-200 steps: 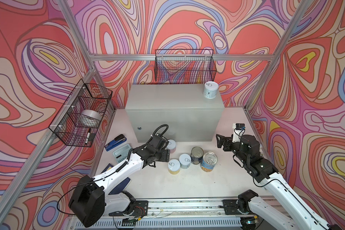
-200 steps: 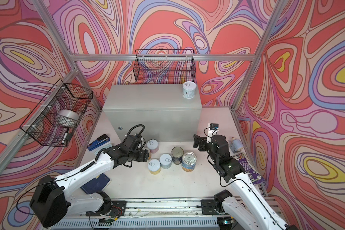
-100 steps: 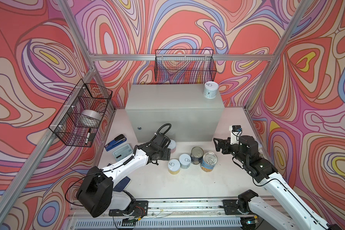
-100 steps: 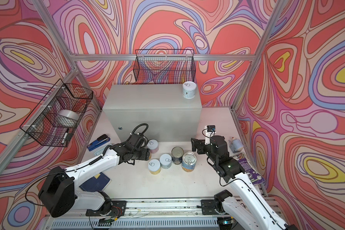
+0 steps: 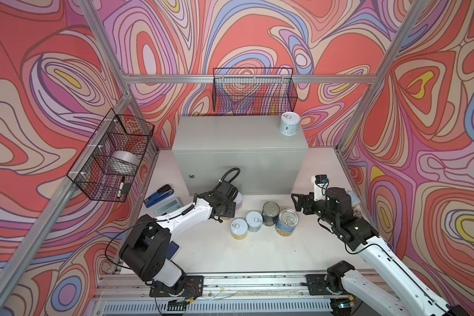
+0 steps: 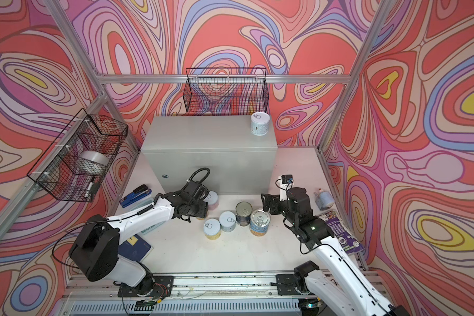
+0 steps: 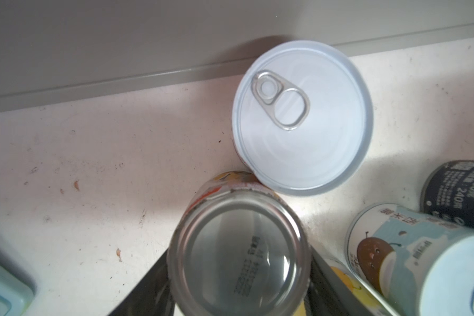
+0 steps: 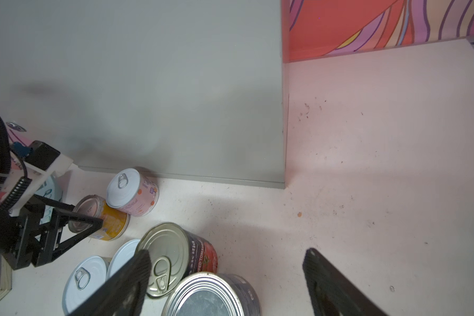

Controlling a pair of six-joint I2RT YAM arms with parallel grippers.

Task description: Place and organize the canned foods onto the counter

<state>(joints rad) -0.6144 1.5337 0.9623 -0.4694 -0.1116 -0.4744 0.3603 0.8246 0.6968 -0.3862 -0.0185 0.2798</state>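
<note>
The counter is a grey box at the back, with one pale blue can on its top right corner. My left gripper is shut on the orange-yellow can, which has its plain bottom facing up and touches the pink can by the counter's front. A yellow can, a pale blue can, the dark navy can and the blue Progresso can stand in a cluster on the table. My right gripper is open, just right of and above the two tall cans.
A stapler and a calculator lie left of the left arm. A capped bottle and a booklet sit by the right wall. Wire baskets hang on the back wall and the left wall.
My left gripper's fingers have closed on the orange-yellow can. My right gripper has moved left and down toward the tall cans.
</note>
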